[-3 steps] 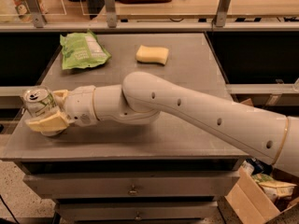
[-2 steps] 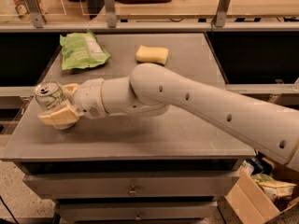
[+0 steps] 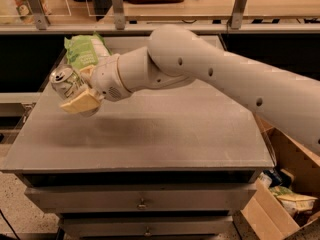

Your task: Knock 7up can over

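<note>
The 7up can [image 3: 66,81] is a silver can with green markings and a pull-tab top. It is held off the grey table [image 3: 150,139], tilted to the left, above the table's left side. My gripper [image 3: 74,89] is shut on the can. One yellowish finger pad [image 3: 80,103] lies across its front and the other finger [image 3: 88,72] is behind it. The white arm [image 3: 210,74] reaches in from the right across the table.
A green snack bag [image 3: 82,51] lies at the back left of the table, just behind the gripper. An open cardboard box [image 3: 285,204] with packets stands on the floor at the right. Drawers [image 3: 142,201] are under the tabletop. A shelf rail [image 3: 150,26] runs behind.
The gripper has lifted the can off the table's left edge, carried it up and towards the back, and tilted it to the left. The arm now hides the yellow sponge.
</note>
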You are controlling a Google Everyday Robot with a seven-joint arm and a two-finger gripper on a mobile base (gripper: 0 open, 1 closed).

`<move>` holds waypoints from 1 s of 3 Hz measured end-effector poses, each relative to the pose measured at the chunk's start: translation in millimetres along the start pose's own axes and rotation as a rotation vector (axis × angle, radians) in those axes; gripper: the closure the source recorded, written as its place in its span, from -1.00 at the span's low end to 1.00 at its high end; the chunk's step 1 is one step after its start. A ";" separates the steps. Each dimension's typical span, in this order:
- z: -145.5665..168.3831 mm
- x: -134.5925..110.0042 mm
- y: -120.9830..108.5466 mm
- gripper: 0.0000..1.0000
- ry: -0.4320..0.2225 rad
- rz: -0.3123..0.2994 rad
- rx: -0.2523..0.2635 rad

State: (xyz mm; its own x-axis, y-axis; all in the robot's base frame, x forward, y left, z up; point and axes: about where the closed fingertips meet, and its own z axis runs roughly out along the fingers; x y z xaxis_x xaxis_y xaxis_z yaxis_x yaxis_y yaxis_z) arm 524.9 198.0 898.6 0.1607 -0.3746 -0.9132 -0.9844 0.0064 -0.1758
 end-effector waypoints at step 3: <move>-64.9 13.6 -19.0 1.00 0.384 -0.270 -0.011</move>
State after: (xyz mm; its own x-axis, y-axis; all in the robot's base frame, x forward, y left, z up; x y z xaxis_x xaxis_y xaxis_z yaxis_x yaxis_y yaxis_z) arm 541.2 132.7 913.4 0.3751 -0.6776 -0.6326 -0.9121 -0.1477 -0.3825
